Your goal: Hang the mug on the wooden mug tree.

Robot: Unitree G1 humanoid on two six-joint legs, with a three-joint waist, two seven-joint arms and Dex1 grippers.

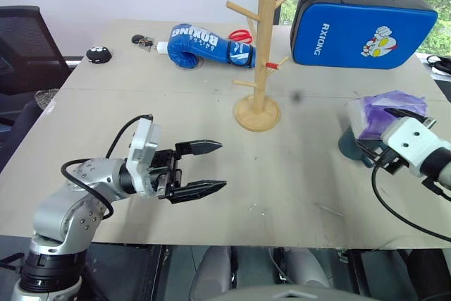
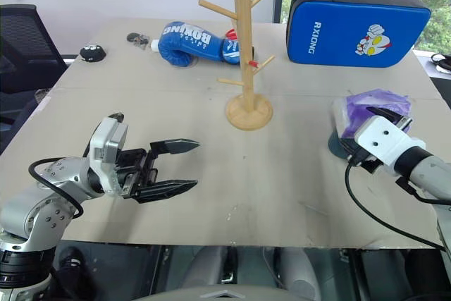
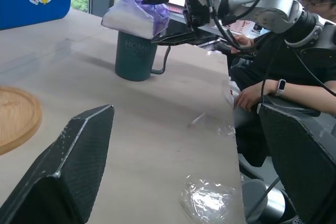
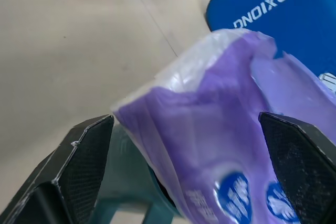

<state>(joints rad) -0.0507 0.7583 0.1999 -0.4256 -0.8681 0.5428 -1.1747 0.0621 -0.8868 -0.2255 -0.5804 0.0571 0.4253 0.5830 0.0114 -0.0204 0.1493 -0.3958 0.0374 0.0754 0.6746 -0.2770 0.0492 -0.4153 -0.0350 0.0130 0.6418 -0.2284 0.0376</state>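
On the bench's (image 1: 211, 103) right side sits the mug (image 3: 135, 56) — a purple packet (image 3: 137, 15) on top. Right tool (image 3: 165, 15) spread around the packet; left tool (image 1: 206, 168) spread, empty — wooden mug tree (image 1: 258, 61) well apart.

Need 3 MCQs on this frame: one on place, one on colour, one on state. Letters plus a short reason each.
1. What lies on top of the mug?
A. a purple and white plastic packet
B. a boxing glove
C. a wooden disc

2. What colour is the pad with the cartoon figure?
A. red
B. blue
C. green

3. How does the right gripper stand?
A. shut on the mug's handle
B. open, either side of the packet
C. shut on a peg of the wooden mug tree

Key:
1 A: the left wrist view shows the packet resting across the mug's rim.
2 B: the pad is blue with white lettering, leaning behind the wooden mug tree.
3 B: in the right wrist view its black fingers stand wide apart with the packet between them, not yet clamped.
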